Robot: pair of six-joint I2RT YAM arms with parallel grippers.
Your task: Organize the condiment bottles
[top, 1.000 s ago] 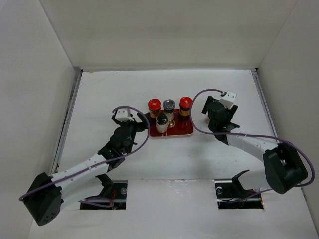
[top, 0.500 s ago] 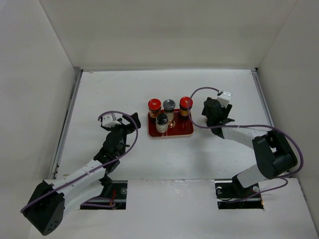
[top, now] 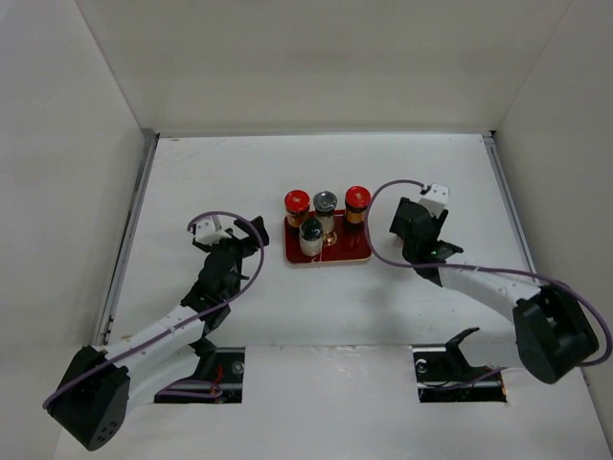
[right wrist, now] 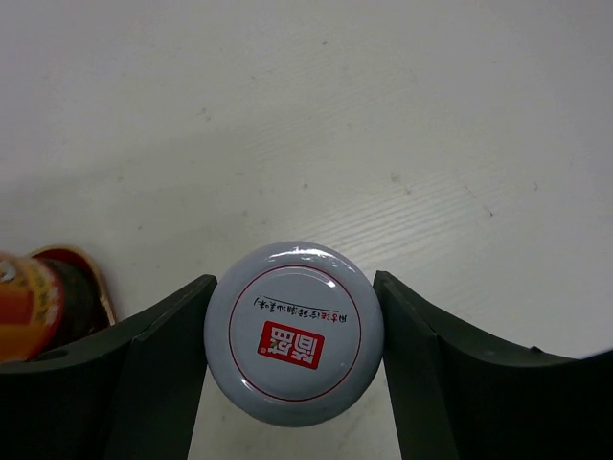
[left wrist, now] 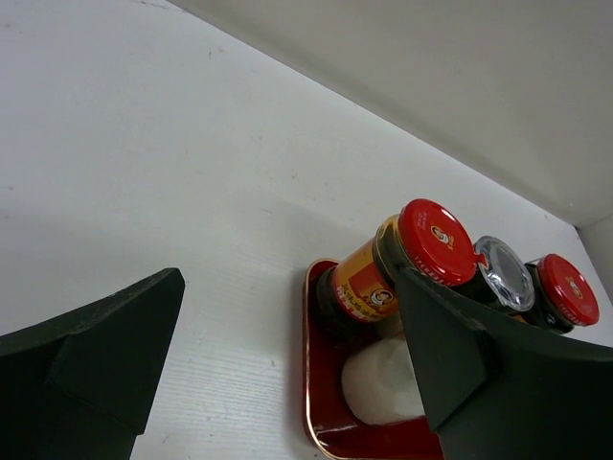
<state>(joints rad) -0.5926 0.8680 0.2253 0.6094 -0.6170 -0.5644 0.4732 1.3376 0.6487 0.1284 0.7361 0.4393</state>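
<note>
A flat red tray [top: 352, 253] holds two red-capped dark bottles [top: 297, 202] [top: 357, 197], a grey-capped bottle [top: 326, 201] and a dark-capped white-bodied bottle [top: 310, 230]. My left gripper [top: 247, 251] is open and empty, left of the tray. Its wrist view shows the near red-capped bottle [left wrist: 436, 241], the grey cap [left wrist: 505, 273], the far red cap [left wrist: 567, 287] and the white body [left wrist: 383, 379]. My right gripper [top: 407, 230] is right of the tray. In its wrist view both fingers press the sides of a pale-capped bottle [right wrist: 294, 331] standing on the table. The top view hides this bottle.
White walls enclose the table on the left, back and right. Two dark openings [top: 218, 369] [top: 458, 374] lie at the near edge by the arm bases. A red-capped bottle's orange label [right wrist: 27, 305] shows at the left edge of the right wrist view.
My left gripper has drawn back to the left, away from the tray's edge. My right gripper has stayed by the tray's right side while its arm shifted pose.
</note>
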